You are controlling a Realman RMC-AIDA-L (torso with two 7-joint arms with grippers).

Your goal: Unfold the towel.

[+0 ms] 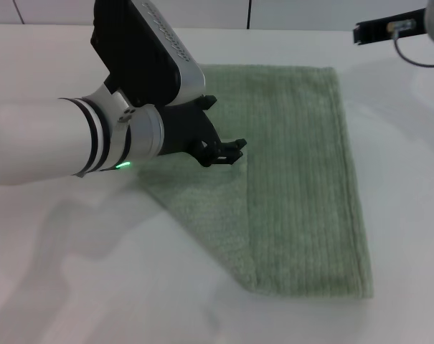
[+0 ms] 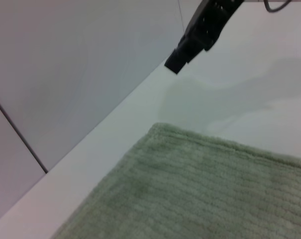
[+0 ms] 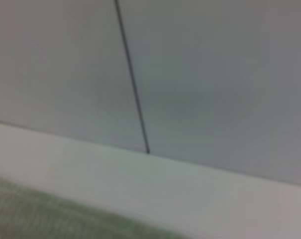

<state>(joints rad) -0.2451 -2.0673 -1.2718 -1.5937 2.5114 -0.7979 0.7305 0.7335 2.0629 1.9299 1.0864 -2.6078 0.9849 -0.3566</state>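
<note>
The pale green towel lies flat on the white table. Its left part is folded over into a triangular flap, and the flap's corner lies near the towel's middle. My left gripper hangs above that folded corner, clear of the cloth. The left wrist view shows the towel's far corner and hemmed edge. My right gripper is raised beyond the towel's far right corner, shut and empty; it also shows in the left wrist view. The right wrist view catches a strip of towel.
The white table runs out on all sides of the towel. A pale panelled wall stands close behind the table's far edge. A cable hangs from the right arm.
</note>
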